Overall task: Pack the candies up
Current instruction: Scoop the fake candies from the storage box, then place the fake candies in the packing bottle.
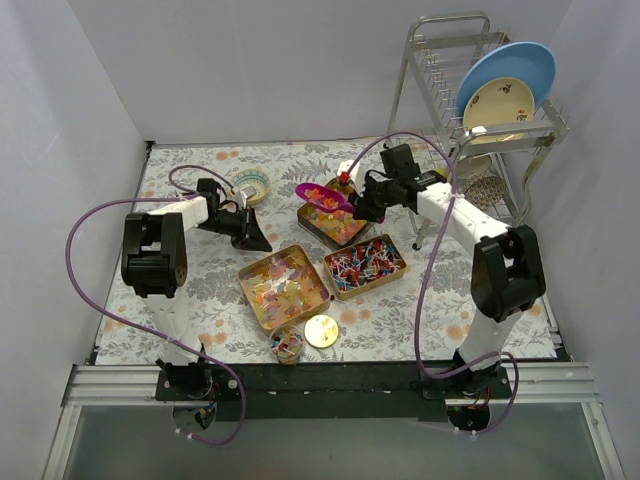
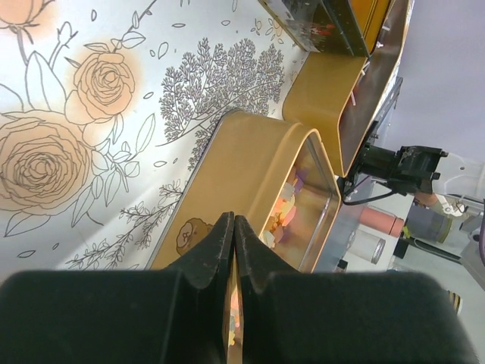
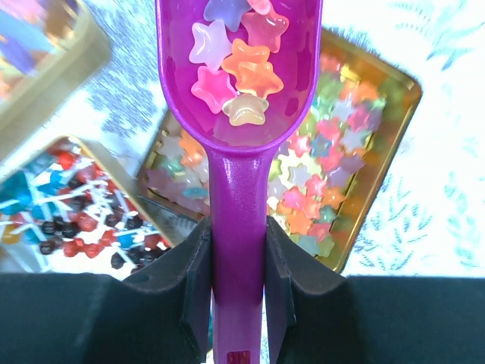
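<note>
Three gold tins hold the candies: pale gummies (image 1: 285,285), bright star jellies (image 1: 340,222) and wrapped red-blue pieces (image 1: 365,262). My left gripper (image 1: 262,244) is shut at the far-left edge of the gummy tin (image 2: 250,152). The fingers are closed on each other by its rim, with nothing pinched between them (image 2: 233,221). My right gripper (image 3: 237,227) is shut on the handle of the magenta scoop (image 3: 237,189). It holds the scoop level above the jelly tin (image 3: 402,98). Several star jellies (image 3: 239,76) lie in the bowl of the scoop (image 1: 322,195).
A small round jar (image 1: 287,345) with mixed candies and a gold lid (image 1: 321,330) sit near the front edge. A wire dish rack (image 1: 545,130) with plates (image 1: 505,75) stands at the back right, behind the right arm. A small round dish (image 1: 252,184) lies at the back left.
</note>
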`<state>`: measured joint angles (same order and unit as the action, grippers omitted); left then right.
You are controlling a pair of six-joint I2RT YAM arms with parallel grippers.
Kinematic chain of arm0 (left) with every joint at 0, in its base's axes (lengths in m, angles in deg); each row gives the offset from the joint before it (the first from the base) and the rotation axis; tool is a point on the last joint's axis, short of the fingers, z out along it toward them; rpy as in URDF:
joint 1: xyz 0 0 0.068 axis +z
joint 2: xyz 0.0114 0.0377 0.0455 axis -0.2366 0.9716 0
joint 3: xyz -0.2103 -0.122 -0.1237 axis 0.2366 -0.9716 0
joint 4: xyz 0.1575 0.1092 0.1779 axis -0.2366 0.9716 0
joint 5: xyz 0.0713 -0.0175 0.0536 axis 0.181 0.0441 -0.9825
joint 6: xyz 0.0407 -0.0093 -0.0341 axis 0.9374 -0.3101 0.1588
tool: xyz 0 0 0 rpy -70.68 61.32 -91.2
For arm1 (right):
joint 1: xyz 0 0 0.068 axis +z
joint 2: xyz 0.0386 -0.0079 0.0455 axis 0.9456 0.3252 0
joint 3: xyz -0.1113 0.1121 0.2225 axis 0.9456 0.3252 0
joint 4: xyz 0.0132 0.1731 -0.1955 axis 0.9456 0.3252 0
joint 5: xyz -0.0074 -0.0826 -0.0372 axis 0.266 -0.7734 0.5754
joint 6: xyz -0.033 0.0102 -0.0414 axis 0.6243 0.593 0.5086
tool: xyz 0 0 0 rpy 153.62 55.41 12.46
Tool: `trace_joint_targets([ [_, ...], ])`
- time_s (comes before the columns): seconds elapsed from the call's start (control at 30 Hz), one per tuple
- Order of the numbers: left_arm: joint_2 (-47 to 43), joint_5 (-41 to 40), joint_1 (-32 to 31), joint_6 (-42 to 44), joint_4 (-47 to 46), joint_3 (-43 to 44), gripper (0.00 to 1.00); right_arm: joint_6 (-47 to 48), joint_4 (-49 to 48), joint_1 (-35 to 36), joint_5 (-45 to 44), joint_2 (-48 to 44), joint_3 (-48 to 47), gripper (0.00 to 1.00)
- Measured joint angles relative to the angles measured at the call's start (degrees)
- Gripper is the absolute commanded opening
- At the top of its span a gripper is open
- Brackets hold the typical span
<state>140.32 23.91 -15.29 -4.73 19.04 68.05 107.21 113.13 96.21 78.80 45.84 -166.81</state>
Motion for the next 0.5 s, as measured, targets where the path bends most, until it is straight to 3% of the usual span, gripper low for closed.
trace_joint_targets([
  [0.2,-1.0,0.0,1.2,-0.5,-0.6,0.0,0.1,-0.9,0.5,2.5,0.2,-7.6,2.5,0.01],
  [0.37,-4.6,-1.5,4.3,-2.2,-1.2,0.2,0.3,1.7,6.0,8.1,-1.4,-14.9,4.6,0.01],
  [0.5,-10.2,-4.7,7.1,-2.9,-0.9,0.5,0.36,3.3,10.9,13.7,-3.2,-19.7,5.1,0.01],
])
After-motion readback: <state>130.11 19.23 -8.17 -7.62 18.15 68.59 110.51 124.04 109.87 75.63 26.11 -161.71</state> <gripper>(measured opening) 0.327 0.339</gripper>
